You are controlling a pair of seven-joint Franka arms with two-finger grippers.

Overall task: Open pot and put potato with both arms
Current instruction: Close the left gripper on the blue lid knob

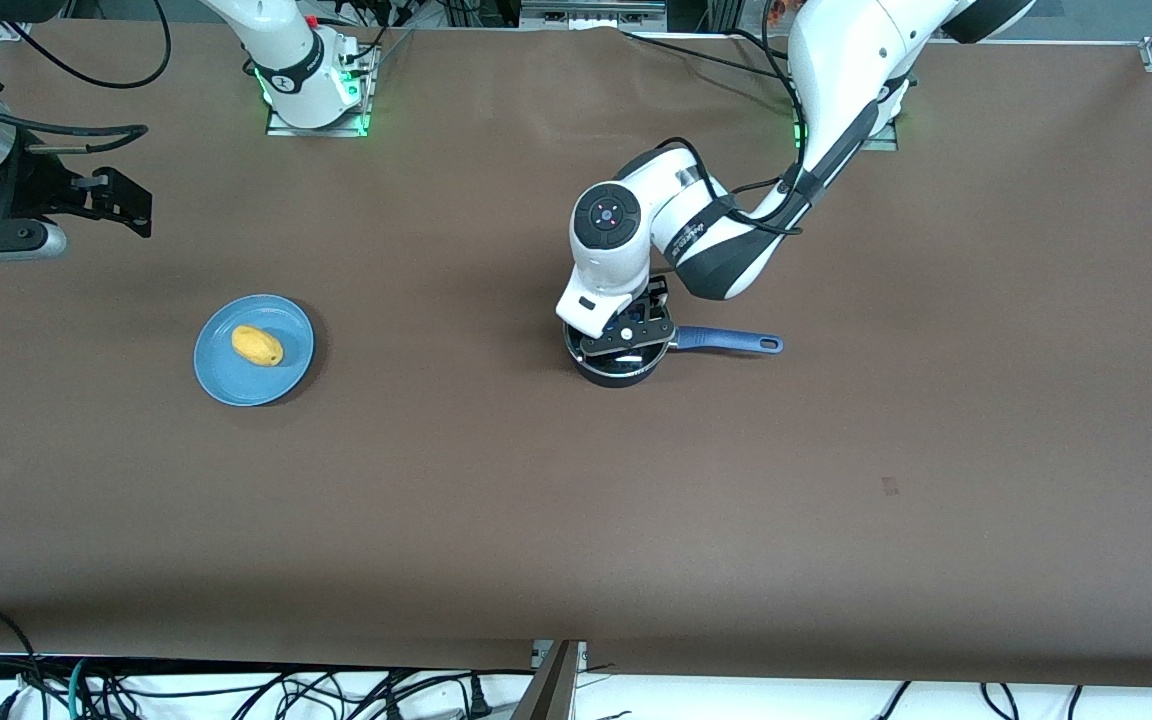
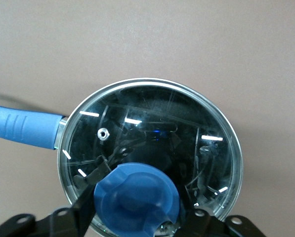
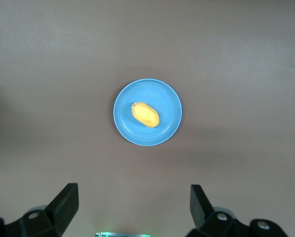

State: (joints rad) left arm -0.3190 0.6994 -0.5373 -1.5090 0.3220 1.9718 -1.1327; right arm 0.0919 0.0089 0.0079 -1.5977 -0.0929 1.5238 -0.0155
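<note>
The black pot (image 1: pixel 617 376) with its blue handle (image 1: pixel 726 341) stands mid-table, and the glass lid (image 2: pixel 157 123) rests on it. My left gripper (image 1: pixel 626 345) is down on the lid, its fingers still open but closing around the two sides of the blue knob (image 2: pixel 137 200). The pot's handle also shows in the left wrist view (image 2: pixel 23 128). The yellow potato (image 1: pixel 257 346) lies on a blue plate (image 1: pixel 226 382) toward the right arm's end. My right gripper (image 1: pixel 126 205) waits open and empty, high above the table, with the potato (image 3: pixel 146 114) and the plate (image 3: pixel 170 98) in its view.
The brown table (image 1: pixel 576 520) carries only the pot and the plate. The arm bases (image 1: pixel 316 95) stand along the farthest edge. Cables hang along the front edge (image 1: pixel 236 690).
</note>
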